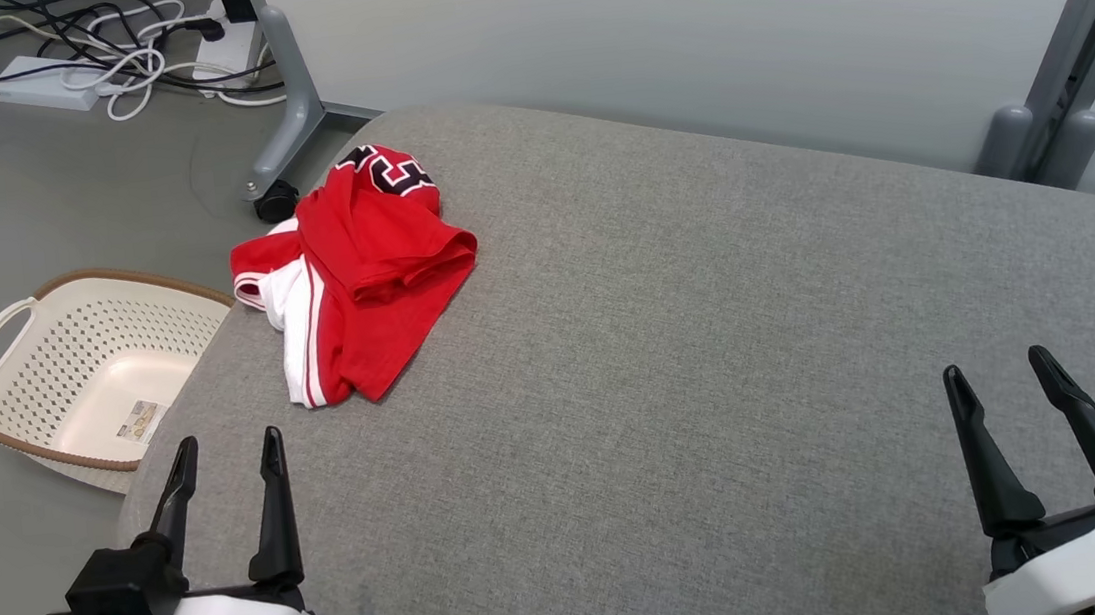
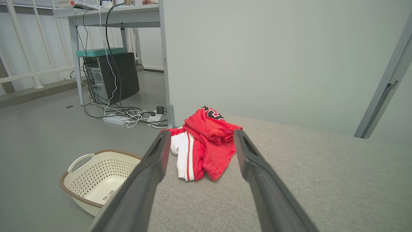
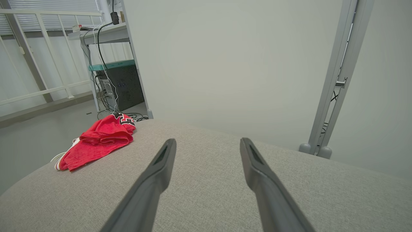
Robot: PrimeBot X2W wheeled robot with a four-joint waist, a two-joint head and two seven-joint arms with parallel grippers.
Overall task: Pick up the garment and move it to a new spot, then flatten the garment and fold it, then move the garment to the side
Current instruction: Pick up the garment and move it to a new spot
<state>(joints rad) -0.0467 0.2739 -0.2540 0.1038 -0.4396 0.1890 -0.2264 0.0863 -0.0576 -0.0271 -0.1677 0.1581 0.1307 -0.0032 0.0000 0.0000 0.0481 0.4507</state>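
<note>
The garment (image 1: 359,275) is a crumpled red piece with white striped trim and a black-and-white print, lying near the far left edge of the grey cushioned surface (image 1: 713,352). In the left wrist view the garment (image 2: 206,145) lies ahead between the two fingers, some way off. From the right wrist view the garment (image 3: 98,141) sits far to the left. My left gripper (image 1: 228,454) hovers open at the lower left, short of the garment. At the lower right my right gripper (image 1: 995,367) stands open, with nothing between its fingers.
A cream perforated basket (image 1: 81,367) stands on the floor left of the surface. Cables and power strips (image 1: 112,58) lie on the floor behind, near a wheeled grey frame leg (image 1: 285,137). A pale partition wall (image 1: 681,23) backs the surface; a grey post (image 1: 1067,67) rises at right.
</note>
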